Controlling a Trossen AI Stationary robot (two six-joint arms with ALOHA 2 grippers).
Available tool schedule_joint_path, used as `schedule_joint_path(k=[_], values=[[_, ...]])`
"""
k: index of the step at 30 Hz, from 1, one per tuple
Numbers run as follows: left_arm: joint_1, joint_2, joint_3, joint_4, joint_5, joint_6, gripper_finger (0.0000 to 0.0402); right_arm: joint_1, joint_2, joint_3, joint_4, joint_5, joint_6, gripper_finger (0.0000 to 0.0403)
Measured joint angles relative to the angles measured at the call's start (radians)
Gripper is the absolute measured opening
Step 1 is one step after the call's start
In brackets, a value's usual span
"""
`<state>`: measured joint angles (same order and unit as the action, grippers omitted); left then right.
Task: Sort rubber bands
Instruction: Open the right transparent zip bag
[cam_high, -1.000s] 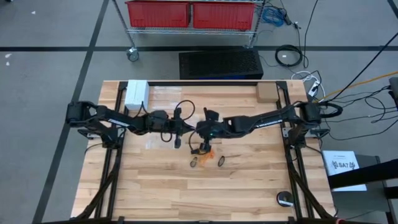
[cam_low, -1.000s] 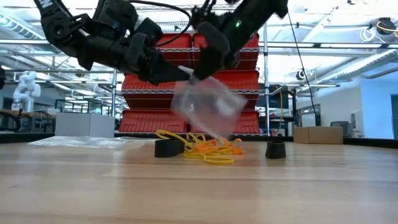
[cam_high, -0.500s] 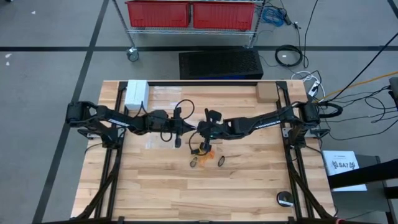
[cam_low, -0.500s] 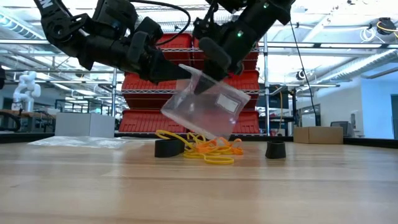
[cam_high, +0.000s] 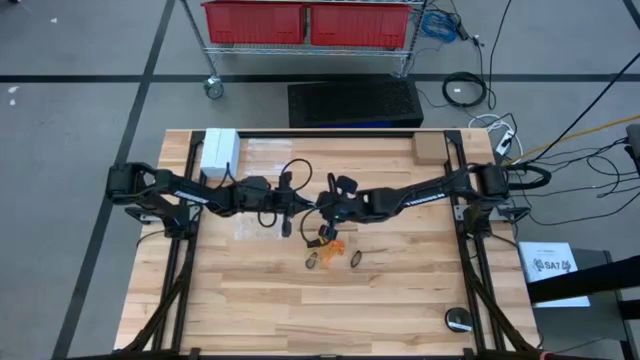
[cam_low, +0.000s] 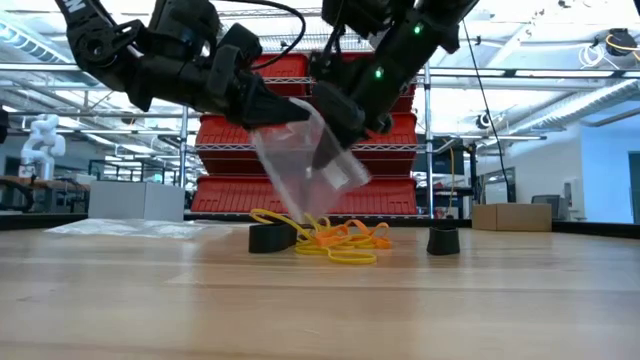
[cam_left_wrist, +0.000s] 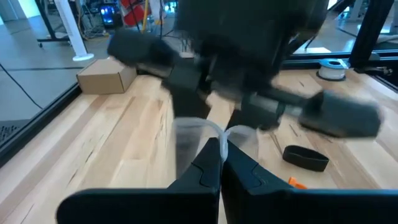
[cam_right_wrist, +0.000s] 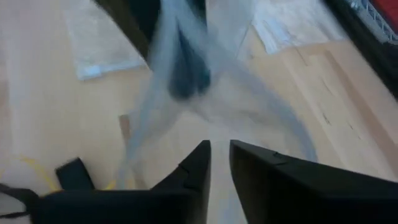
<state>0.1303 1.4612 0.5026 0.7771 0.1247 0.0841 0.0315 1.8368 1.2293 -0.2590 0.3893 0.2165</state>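
High view, arms: two, meeting over mid-table; left gripper (cam_high: 296, 207) and right gripper (cam_high: 322, 210) close together.
High view, rubber bands (cam_high: 334, 246): orange cluster on the table just below the grippers; two dark loops beside it.
Low view, clear bag (cam_low: 300, 165): one, hanging above the bands (cam_low: 335, 240), which lie tangled orange and yellow on the wood.
Left wrist view, left gripper (cam_left_wrist: 221, 163): fingers pressed together, pinching the bag's edge (cam_left_wrist: 200, 134).
Right wrist view, right gripper (cam_right_wrist: 220, 163): narrow gap between fingers; whether it grips the blurred bag (cam_right_wrist: 186, 74) I cannot tell.
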Motion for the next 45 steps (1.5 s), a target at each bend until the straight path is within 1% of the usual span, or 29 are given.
schedule_joint_path(k=[4, 8, 13, 18, 22, 25, 30, 34, 39, 42, 45], values=[[0.000, 0.000, 0.003, -0.002, 0.003, 0.000, 0.0002, -0.005, 0.011, 0.000, 0.005, -0.002, 0.003, 0.0089], [0.000, 0.000, 0.003, 0.000, 0.005, -0.015, 0.0002, 0.003, -0.016, 0.000, -0.018, -0.003, -0.032, 0.0092], [0.000, 0.000, 0.003, 0.003, 0.006, -0.027, 0.0002, 0.002, -0.053, 0.000, -0.059, -0.003, -0.076, 0.0062], [-0.011, 0.000, 0.003, 0.007, 0.006, -0.045, 0.0002, -0.021, -0.032, 0.000, -0.053, 0.001, -0.091, 0.0010], [-0.017, 0.000, 0.003, 0.025, 0.005, -0.044, 0.0002, -0.017, -0.023, 0.000, -0.043, -0.010, -0.130, 0.0004], [-0.017, 0.000, 0.003, 0.032, 0.005, -0.043, 0.0002, -0.016, -0.023, 0.000, -0.007, -0.058, -0.131, 0.0001], [-0.017, 0.000, 0.003, 0.032, 0.002, -0.043, 0.0002, -0.026, 0.013, 0.000, 0.026, -0.077, -0.131, 0.0001], [-0.017, 0.000, 0.003, 0.038, -0.002, -0.043, 0.0002, -0.032, 0.021, 0.001, 0.071, -0.077, -0.131, 0.0002], [-0.017, 0.000, 0.003, 0.039, -0.002, -0.043, 0.0002, -0.031, 0.023, 0.000, 0.087, -0.074, -0.127, 0.0005], [-0.017, 0.000, 0.003, 0.036, -0.002, -0.043, 0.0002, -0.031, 0.019, 0.002, 0.058, -0.084, -0.121, 0.0024], [-0.017, 0.000, 0.003, 0.028, -0.002, -0.043, 0.0002, -0.028, 0.005, 0.026, -0.013, -0.084, -0.107, 0.0049]])
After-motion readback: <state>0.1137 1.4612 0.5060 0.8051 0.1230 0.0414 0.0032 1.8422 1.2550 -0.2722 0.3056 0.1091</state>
